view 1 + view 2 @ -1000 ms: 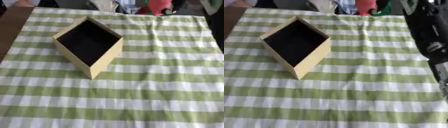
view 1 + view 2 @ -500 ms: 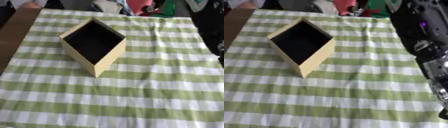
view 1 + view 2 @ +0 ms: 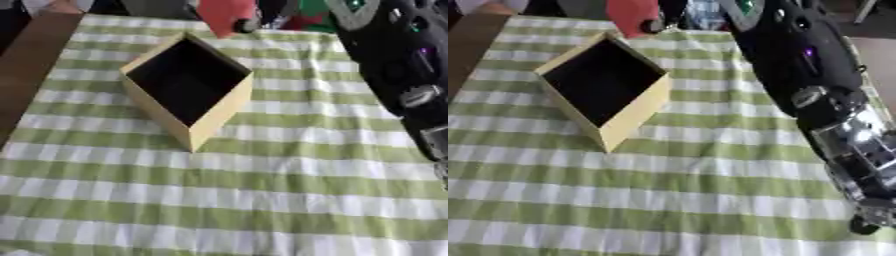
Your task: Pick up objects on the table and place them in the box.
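Note:
A tan box point(image 3: 188, 90) with a dark, empty inside stands open on the green-and-white checked cloth point(image 3: 262, 190), left of centre, one corner pointing toward me. My right arm point(image 3: 798, 55), black with silver parts, comes in from the lower right and reaches up to the far edge of the cloth. Its hand point(image 3: 866, 200) shows at the far edge, apart from the box. No loose object lies on the cloth near the box. My left hand is out of sight.
Over the far edge of the table my right hand holds a red thing point(image 3: 226, 14), a dark fingertip showing on it, and beyond the edge is something green point(image 3: 317, 9). A brown surface point(image 3: 31, 65) shows beyond the cloth's left edge.
The whole picture has shifted, so the camera moved. My right arm has come in from the right and now covers the right side of the cloth. The box stays put.

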Robot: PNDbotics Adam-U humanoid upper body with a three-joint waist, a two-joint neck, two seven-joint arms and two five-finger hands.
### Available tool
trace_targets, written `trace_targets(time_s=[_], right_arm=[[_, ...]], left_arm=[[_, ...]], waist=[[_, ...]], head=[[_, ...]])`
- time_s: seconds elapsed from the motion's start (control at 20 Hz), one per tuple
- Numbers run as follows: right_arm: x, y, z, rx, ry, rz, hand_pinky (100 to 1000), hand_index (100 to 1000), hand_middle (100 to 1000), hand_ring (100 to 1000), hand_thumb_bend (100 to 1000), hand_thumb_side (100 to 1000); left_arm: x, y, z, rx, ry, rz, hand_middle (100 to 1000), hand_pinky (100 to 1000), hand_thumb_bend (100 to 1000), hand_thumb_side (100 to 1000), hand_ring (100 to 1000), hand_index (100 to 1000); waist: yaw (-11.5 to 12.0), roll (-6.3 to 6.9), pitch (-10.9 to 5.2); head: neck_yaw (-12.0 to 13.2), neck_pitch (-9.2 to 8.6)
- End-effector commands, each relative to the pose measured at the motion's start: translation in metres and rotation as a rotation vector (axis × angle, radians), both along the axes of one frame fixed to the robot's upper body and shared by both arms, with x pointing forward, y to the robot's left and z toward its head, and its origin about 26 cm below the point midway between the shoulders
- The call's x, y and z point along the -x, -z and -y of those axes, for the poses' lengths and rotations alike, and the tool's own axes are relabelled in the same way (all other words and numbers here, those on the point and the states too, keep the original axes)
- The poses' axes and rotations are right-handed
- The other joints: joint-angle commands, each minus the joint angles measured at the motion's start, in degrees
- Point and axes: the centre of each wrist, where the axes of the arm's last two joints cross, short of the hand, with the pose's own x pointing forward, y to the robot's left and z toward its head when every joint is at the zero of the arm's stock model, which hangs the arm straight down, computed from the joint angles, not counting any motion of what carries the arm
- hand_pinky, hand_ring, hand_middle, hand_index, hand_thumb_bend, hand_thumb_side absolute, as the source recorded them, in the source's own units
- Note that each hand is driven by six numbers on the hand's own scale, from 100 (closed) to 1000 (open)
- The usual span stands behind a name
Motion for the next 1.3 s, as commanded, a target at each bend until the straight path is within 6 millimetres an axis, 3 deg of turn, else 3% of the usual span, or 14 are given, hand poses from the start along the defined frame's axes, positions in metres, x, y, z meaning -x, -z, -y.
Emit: trace_targets(time_s=[0.05,0.9,1.05,1.15,1.2,1.25,1.3], right_arm=[[0.005,-0.005,-0.010,-0.038,0.006,0.017,666,620,526,587,100,100],[-0.010,0.041,-0.028,0.020,0.045,-0.051,717,680,576,639,100,100],[-0.012,0.047,-0.030,0.044,0.039,-0.066,796,805,667,739,108,100],[-0.012,0.050,-0.031,0.059,0.027,-0.077,822,847,693,764,166,100],[-0.012,0.051,-0.033,0.068,0.018,-0.083,858,917,736,802,244,100],[-0.012,0.051,-0.034,0.079,0.009,-0.089,858,917,736,802,244,100],[-0.012,0.050,-0.034,0.091,0.001,-0.091,869,942,751,813,316,100]], left_arm=[[0.001,-0.008,0.002,-0.007,0.013,0.028,527,1000,100,171,524,780],[0.001,-0.008,0.004,0.005,0.017,0.029,524,1000,100,169,520,778],[0.000,-0.008,0.004,0.009,0.017,0.028,523,1000,100,165,520,778],[0.000,-0.008,0.004,0.009,0.017,0.028,523,1000,100,164,520,778],[0.000,-0.008,0.004,0.010,0.018,0.028,523,1000,100,161,519,778],[0.000,-0.008,0.004,0.010,0.018,0.028,523,1000,100,161,519,778],[0.000,-0.008,0.005,0.011,0.019,0.028,523,1000,100,157,519,778]], waist=[[0.3,0.28,-0.90],[1.1,-0.05,-0.05],[1.3,-0.12,0.04],[1.4,-0.14,0.11],[1.4,-0.14,0.15],[1.4,-0.15,0.18],[1.4,-0.17,0.22]], head=[[-0.2,-0.37],[-0.3,-0.90],[-0.4,-1.12],[-0.3,-1.18],[-0.4,-1.23],[-0.4,-1.27],[-0.4,-1.37]])
